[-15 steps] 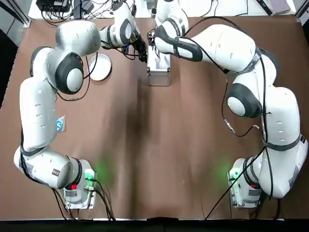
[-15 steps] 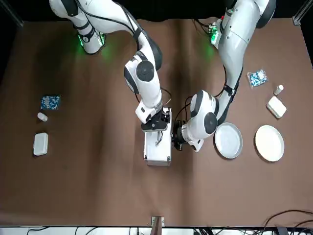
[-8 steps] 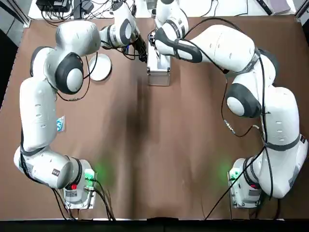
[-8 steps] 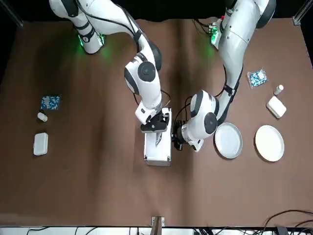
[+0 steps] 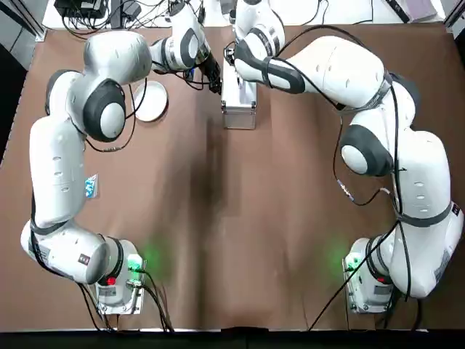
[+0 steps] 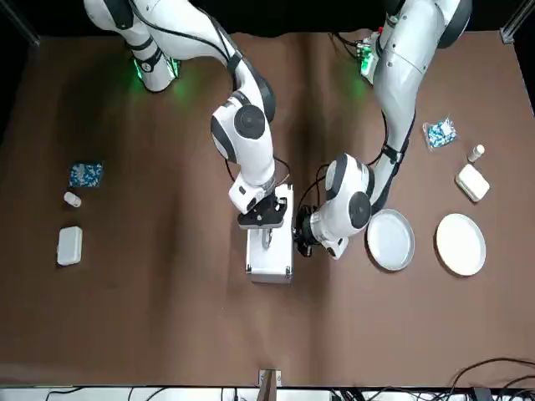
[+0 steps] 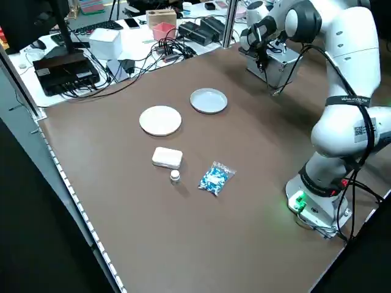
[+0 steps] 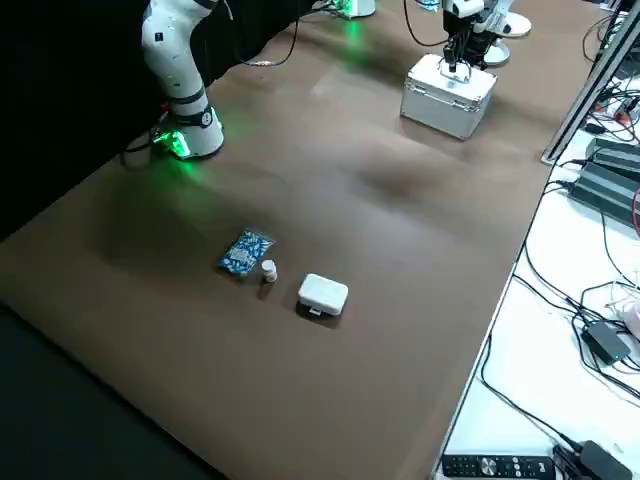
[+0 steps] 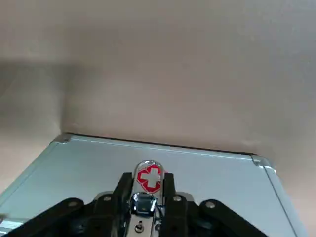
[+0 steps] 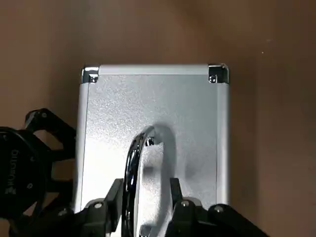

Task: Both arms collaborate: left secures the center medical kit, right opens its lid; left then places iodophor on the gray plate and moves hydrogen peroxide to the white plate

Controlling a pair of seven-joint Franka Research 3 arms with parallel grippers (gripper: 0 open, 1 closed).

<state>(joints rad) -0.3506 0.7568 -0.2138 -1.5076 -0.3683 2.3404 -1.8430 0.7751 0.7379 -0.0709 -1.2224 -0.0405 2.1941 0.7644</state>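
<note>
The medical kit (image 6: 269,261), a silver case, stands near the middle of the front view with its lid (image 10: 192,118) closed. In the right wrist view a curved metal handle (image 10: 131,187) rises from the top face. The right gripper (image 10: 148,183) is above the case, its fingers apart with the handle between them, nearer one finger than the other; whether either finger touches it is hard to tell. The left gripper (image 9: 148,177) is at the case's side, just right of it in the front view, by a metal latch (image 9: 150,178) marked with a red and white cross. Whether it is open or clamped on the latch cannot be told.

In the right half of the front view, the gray plate (image 6: 390,240), with its raised rim, lies near the left gripper. The white plate (image 6: 461,244) is just beside it, farther right, and the two are apart. Above them, toward the upper right, are a rounded white box (image 6: 472,182), a small white bottle (image 6: 476,154) just beyond it, and a bag of blue and white pieces (image 6: 440,133). The bottle stands upright, its marking too small to read.

At the left of the front view lie a blue patterned packet (image 6: 87,175), a small white-capped bottle (image 6: 73,199) just below it, and another white box (image 6: 69,246) lower down.
</note>
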